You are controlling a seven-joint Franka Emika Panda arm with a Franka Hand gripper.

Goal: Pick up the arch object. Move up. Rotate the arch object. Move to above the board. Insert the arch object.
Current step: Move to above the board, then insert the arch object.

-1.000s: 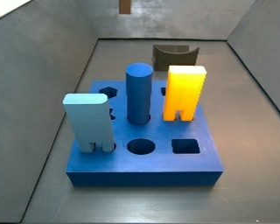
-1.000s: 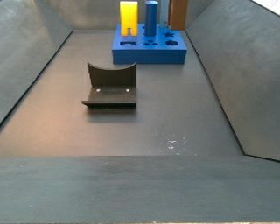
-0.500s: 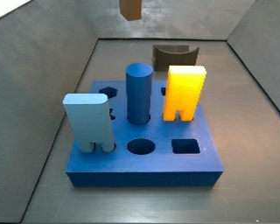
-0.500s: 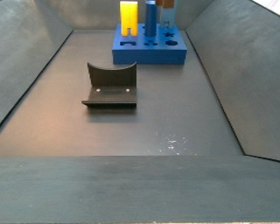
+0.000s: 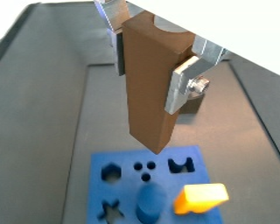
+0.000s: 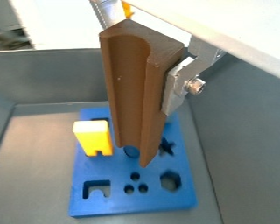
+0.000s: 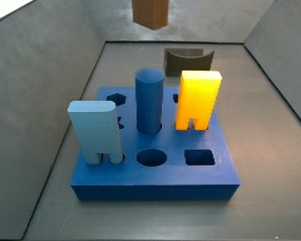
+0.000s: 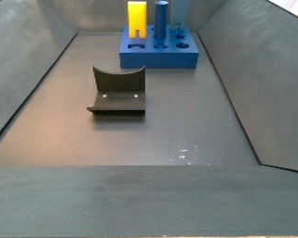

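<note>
I am watching the gripper (image 5: pixel 154 54) hanging high over the board (image 5: pixel 119 196), with its flat silver fingers (image 5: pixel 184 81) pinching the arch object (image 5: pixel 152 83) from two sides. In both wrist views the orange-brown slab is hanging long end down between the plates, its lower end pointing at the board's top and clearly apart from it.

In a side view I am seeing only the lower end of the arch object (image 7: pixel 150 12) at the upper edge of the picture, well above the board (image 7: pixel 160 182) and toward its far side; the arm itself is out of that picture.

On the board I am reading a blue cylinder (image 7: pixel 150 99) standing upright in the middle, a yellow notched block (image 7: pixel 198 98) upright just beside it, and a light blue block (image 7: pixel 95 131) upright at a near corner. A round hole (image 7: pixel 153 157) and a square hole (image 7: pixel 201 158) are lying open along the board's near edge.

Beyond the board, on the floor, a dark scooped block (image 7: pixel 186 61) is sitting apart from it. In a side view the fixture (image 8: pixel 116 92) is standing on the floor, well apart from the board (image 8: pixel 160 51).
</note>
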